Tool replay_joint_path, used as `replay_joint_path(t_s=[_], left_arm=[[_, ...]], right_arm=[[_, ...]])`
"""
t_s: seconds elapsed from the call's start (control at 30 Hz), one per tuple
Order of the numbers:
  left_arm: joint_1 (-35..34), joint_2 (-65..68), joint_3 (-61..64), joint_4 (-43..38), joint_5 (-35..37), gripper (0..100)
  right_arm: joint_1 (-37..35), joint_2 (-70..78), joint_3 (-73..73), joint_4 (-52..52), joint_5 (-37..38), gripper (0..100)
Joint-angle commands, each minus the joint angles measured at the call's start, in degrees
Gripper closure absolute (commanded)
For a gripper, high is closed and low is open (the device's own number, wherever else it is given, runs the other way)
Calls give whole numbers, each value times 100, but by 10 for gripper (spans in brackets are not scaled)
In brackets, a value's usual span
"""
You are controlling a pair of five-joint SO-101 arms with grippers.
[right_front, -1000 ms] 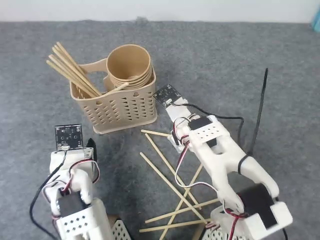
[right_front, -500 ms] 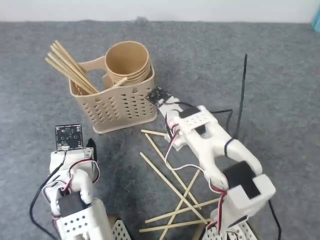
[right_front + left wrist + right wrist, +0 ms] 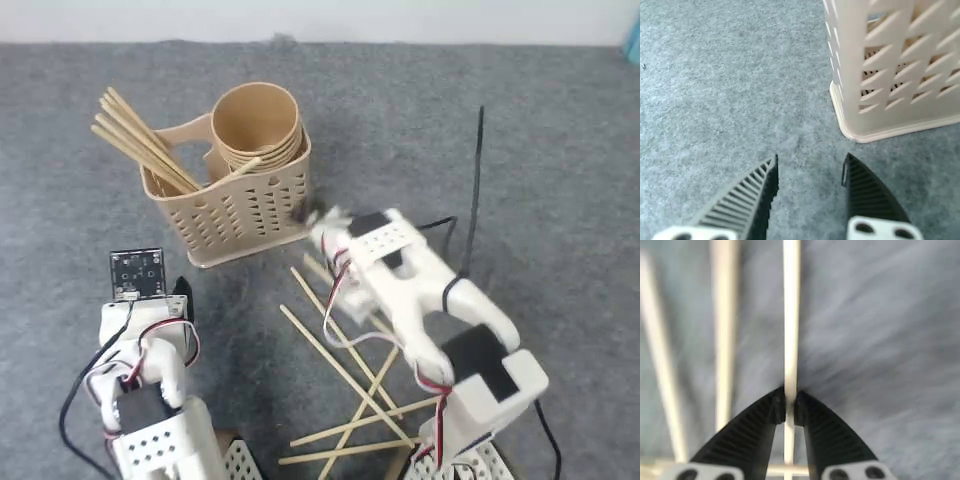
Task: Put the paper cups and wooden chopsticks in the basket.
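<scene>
Two grippers are showing: we are seeing the right gripper (image 3: 788, 399) pinching one wooden chopstick (image 3: 791, 315) just beside the basket (image 3: 240, 215), and the left gripper (image 3: 810, 167) hanging with fingers spread apart near the basket's corner; stacked paper cups (image 3: 258, 120) are standing inside it.

A grey felt-covered table (image 3: 560, 130) carries the basket (image 3: 240, 215) and scattered loose chopsticks (image 3: 330, 357).
</scene>
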Motion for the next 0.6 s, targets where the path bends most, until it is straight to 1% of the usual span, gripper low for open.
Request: replay_joint_path(t_s=[0.0, 0.3, 0.57], left_arm=[[-44, 44, -92, -158, 35, 797], [-26, 44, -92, -167, 35, 797], [-26, 44, -57, -246, 35, 797]], right_arm=[[-338, -901, 316, 813, 686, 989], [-207, -3196, 1073, 901, 659, 990], [-259, -5684, 1345, 822, -229, 991]])
